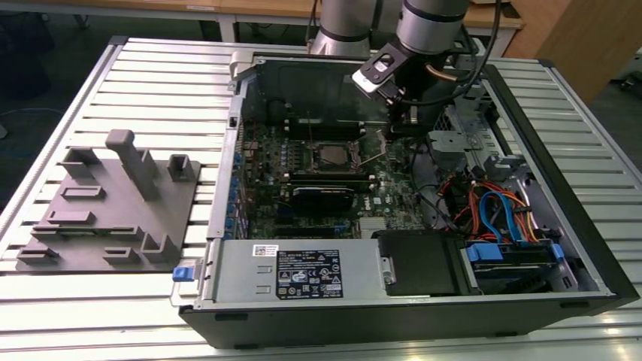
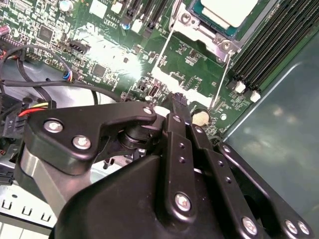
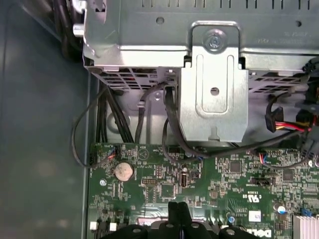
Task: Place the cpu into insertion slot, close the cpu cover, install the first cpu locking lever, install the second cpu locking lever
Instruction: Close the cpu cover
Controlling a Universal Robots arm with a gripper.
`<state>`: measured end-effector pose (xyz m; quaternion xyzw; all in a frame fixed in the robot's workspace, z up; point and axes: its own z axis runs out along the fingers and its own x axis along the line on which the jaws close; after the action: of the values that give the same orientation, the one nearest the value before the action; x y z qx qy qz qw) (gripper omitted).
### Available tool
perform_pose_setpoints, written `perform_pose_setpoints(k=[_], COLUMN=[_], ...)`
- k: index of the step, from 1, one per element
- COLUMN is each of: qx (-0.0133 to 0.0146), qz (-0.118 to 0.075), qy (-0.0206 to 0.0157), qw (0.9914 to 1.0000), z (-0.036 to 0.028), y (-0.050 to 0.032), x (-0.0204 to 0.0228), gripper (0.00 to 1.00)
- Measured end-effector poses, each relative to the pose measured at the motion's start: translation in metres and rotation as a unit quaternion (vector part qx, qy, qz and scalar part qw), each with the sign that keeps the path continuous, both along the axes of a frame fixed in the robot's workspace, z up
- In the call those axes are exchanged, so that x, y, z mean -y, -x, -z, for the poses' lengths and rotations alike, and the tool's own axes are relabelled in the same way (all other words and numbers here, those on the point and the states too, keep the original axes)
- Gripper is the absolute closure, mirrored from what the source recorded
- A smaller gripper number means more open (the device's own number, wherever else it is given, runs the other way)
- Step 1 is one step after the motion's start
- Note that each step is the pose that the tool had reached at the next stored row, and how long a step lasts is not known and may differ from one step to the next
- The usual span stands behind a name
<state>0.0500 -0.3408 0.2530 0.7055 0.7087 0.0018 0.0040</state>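
While the hand (image 2: 177,102) hangs over the motherboard (image 3: 224,169), fingers pressed together and empty, the cpu (image 2: 229,10) lies in the insertion slot (image 1: 312,156). Hand: near the slot, toward the exterior view's right. Open computer case (image 1: 301,274) on slatted table (image 1: 150,75).

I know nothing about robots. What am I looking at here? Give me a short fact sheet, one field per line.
Setting: open computer case lying on a slatted table
Gripper: gripper, fingers together and holding nothing, low over the green motherboard
Cpu: cpu lies in the insertion slot, with the silvery cpu cover framing it
Levers: two thin wire levers angle out from the socket toward the gripper
Beside the case: grey fixture tray
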Motion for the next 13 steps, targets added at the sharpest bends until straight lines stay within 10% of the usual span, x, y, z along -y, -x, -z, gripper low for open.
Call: perform_pose_setpoints(k=[13], qx=[-0.0014], qz=[0.000], qy=[0.0000], qw=[1.00000], z=[0.0052], y=[-0.0070], x=[-0.0003], gripper=[0.89])
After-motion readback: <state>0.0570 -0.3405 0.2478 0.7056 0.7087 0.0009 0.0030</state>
